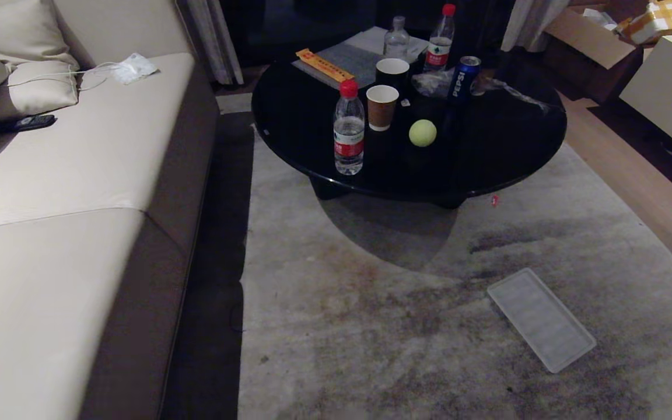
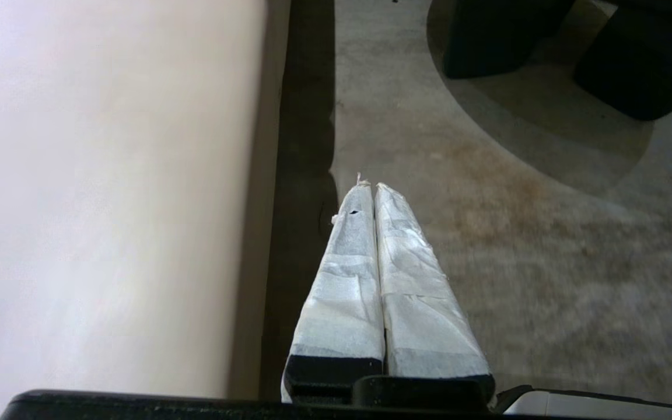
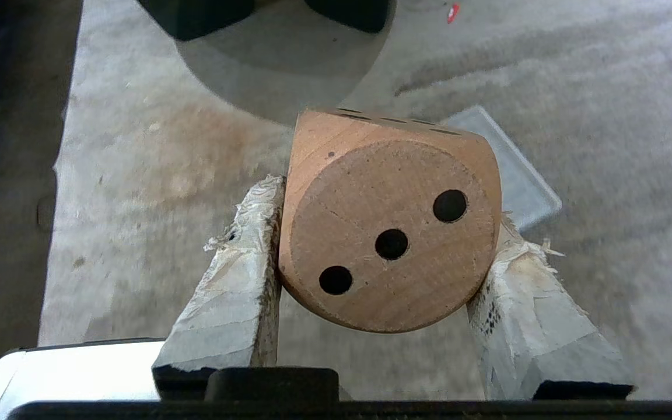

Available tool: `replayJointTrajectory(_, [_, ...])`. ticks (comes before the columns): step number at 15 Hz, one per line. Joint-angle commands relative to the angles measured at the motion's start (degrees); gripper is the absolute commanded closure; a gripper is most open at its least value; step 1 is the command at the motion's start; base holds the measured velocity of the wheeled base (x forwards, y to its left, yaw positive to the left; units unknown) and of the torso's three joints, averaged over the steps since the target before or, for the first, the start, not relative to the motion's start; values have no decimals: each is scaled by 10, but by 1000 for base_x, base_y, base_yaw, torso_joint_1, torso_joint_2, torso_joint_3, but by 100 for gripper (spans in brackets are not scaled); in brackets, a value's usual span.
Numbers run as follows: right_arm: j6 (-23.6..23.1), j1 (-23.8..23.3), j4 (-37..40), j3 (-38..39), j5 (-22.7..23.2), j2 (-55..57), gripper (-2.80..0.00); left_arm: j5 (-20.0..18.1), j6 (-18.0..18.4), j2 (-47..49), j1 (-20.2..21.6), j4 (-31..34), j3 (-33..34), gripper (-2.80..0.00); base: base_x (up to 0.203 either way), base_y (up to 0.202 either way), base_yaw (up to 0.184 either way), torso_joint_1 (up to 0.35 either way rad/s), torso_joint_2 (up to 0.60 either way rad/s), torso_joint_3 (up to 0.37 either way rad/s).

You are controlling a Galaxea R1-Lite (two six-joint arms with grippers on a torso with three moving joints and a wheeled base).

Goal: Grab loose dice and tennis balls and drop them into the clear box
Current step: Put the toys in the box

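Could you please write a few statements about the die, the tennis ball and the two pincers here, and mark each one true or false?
1. The right pincer grips a tan wooden die. True.
2. The die's face toward the wrist camera shows five pips. False: it shows three.
3. The tennis ball lies on the carpet. False: it sits on the black round table.
4. The left pincer is shut and empty. True.
5. The white ribbed panel lies on the sofa. False: it lies on the carpet.

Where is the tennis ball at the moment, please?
In the head view, the tennis ball sits on the round black table, right of the brown paper cup and below the Pepsi can.
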Motion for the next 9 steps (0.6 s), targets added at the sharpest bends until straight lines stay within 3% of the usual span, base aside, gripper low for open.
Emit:
replayJointTrajectory(1, [0, 0, 0, 0, 0, 1, 0, 1, -1, 1, 0, 0, 1, 0, -184, 0, 1, 2, 6, 3])
replayJointTrajectory(9, [0, 0, 0, 1, 0, 1, 0, 1, -1, 1, 0, 0, 1, 0, -173, 0, 0, 1, 3, 2])
